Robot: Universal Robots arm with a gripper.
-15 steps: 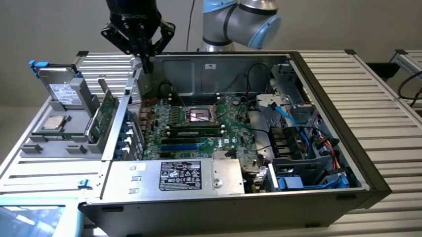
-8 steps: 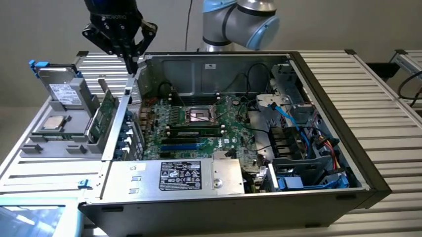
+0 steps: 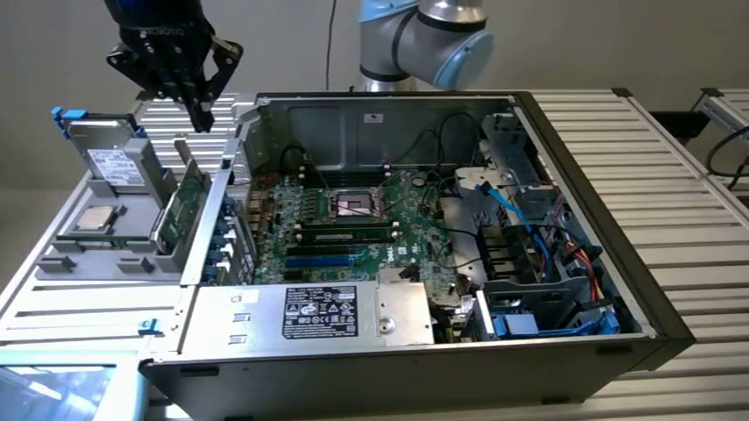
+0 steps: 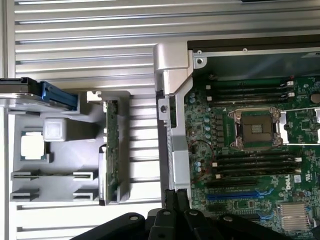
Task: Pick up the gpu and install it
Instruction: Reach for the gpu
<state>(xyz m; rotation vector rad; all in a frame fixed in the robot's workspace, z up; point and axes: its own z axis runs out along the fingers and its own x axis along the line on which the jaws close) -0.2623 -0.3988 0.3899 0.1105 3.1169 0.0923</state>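
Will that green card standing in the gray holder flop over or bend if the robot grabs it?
Probably no bending: the gpu looks like a flat, stiff board standing straight on its edge in the gray holder. A sideways nudge might tip it, since it is thin and upright. It seems fragile, being a bare circuit board.

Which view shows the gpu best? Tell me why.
The exterior view: the gpu stands upright in the grey holder beside the computer case, one green face showing. The wrist view shows the gpu edge-on, a thin green strip.
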